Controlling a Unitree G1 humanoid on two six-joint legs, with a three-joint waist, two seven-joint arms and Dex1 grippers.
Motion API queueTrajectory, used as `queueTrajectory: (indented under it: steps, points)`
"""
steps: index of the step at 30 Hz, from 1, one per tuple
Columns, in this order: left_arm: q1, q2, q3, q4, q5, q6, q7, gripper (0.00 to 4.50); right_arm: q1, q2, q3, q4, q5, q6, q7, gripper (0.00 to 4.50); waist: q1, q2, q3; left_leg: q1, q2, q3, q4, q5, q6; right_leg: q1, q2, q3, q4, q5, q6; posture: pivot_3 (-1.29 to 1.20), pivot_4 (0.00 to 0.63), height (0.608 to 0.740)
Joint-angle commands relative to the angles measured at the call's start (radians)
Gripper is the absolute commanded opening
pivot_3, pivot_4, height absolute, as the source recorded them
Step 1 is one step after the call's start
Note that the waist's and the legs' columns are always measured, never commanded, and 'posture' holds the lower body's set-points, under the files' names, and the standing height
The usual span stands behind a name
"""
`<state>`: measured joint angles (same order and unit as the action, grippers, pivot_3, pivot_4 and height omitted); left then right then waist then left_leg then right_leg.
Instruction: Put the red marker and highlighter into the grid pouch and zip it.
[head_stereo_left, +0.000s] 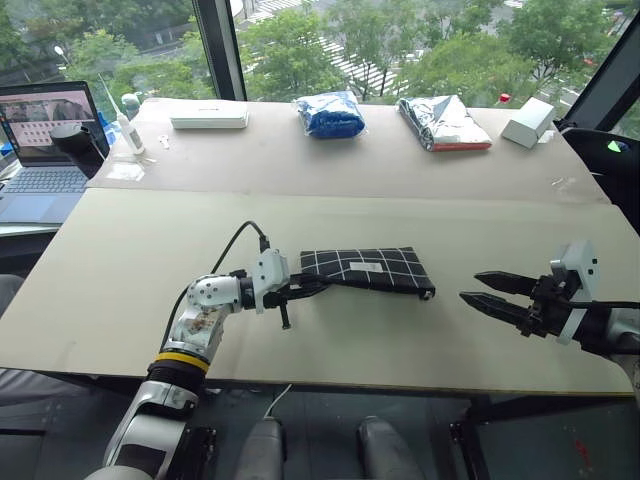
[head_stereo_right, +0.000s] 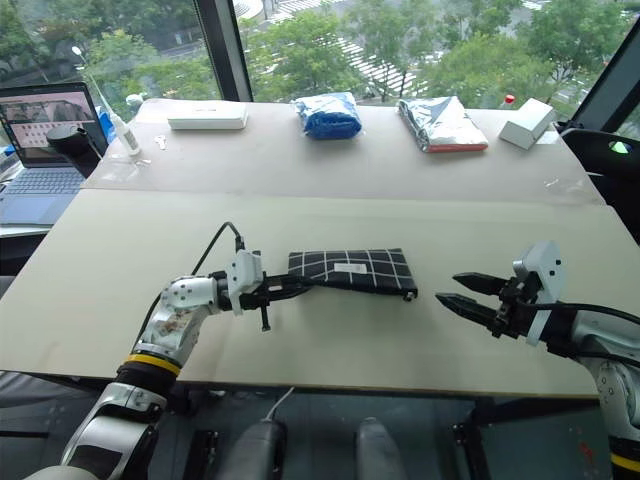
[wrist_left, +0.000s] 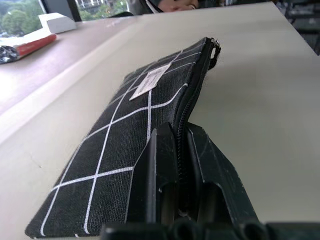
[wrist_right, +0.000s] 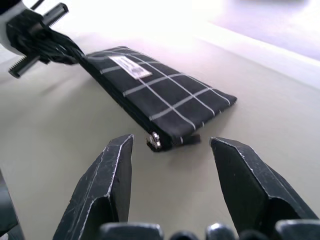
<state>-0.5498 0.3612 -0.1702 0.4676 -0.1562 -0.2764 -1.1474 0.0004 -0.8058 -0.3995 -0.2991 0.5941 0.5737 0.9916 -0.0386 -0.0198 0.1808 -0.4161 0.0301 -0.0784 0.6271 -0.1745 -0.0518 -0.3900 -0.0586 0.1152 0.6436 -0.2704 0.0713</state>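
Note:
The grid pouch (head_stereo_left: 365, 268) is held tilted near the middle of the table, black with white lines and a small white label (wrist_left: 148, 81). My left gripper (head_stereo_left: 305, 290) is shut on the pouch's left end, pinching the zipper edge (wrist_left: 187, 107) between its fingers (wrist_left: 160, 170). The zipper's metal slider (wrist_right: 155, 140) sits at the pouch's right end. My right gripper (head_stereo_left: 468, 287) hangs open a short way to the right of that end, pointing at it and touching nothing. The red marker and the highlighter are hidden or out of view.
Along the back of the table lie a flat white case (head_stereo_left: 209, 118), a blue bag (head_stereo_left: 330, 115), a silver foil bag (head_stereo_left: 443, 122) and a small white box (head_stereo_left: 527, 122). A laptop (head_stereo_left: 45, 140) stands off the table's left side.

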Motion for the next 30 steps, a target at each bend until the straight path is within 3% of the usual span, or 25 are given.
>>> queueTrajectory:
  steps: [1,8,14,20,25,30]
  points:
    - [-0.038,0.0,0.0,0.043,0.016,-0.033,0.005,0.67,0.012,0.002,-0.023,-0.026,0.005,-0.001,-0.037,2.77,-0.001,0.0,0.0,0.0,0.0,0.0,0.0,0.0,0.0,0.0,0.0,0.0,0.0,0.0,0.0,0.0,0.15,0.74]
    - [0.063,0.017,0.024,-0.228,-0.203,0.312,-0.091,3.1,-0.002,-0.01,-0.008,0.015,-0.006,-0.016,-0.055,2.77,-0.006,0.0,0.0,0.0,0.0,0.0,-0.001,0.0,0.0,0.0,0.0,0.0,0.0,0.0,0.0,0.0,0.15,0.74]
    - [0.122,0.102,0.111,-0.384,-0.332,0.593,-0.033,3.1,-0.057,-0.023,0.007,0.091,-0.022,-0.03,-0.051,2.77,-0.008,0.0,0.0,0.001,0.001,0.0,0.0,0.0,0.0,0.0,0.001,0.0,0.002,0.0,0.0,0.0,0.15,0.74]
    - [0.262,0.209,0.358,-0.513,-0.438,0.881,0.215,3.1,-0.113,-0.016,-0.011,0.22,-0.023,-0.055,-0.042,2.77,-0.01,0.0,0.0,0.001,0.001,0.0,-0.001,0.0,0.0,0.0,0.0,0.0,0.001,0.0,0.0,0.0,0.15,0.74]
    - [0.378,0.235,0.5,-0.563,-0.481,0.929,0.312,3.1,-0.153,-0.004,0.021,0.304,-0.042,-0.087,-0.038,2.77,-0.008,0.0,0.0,0.001,0.002,0.0,-0.001,0.0,0.0,0.0,0.001,0.0,0.002,0.0,0.0,0.0,0.15,0.74]
    - [0.442,0.208,0.564,-0.578,-0.5,0.907,0.368,3.1,-0.195,0.011,0.063,0.367,-0.066,-0.106,-0.034,2.77,-0.002,0.0,0.0,0.001,0.002,0.0,0.0,0.0,0.0,0.0,0.0,0.0,0.001,0.0,-0.001,0.0,0.15,0.74]
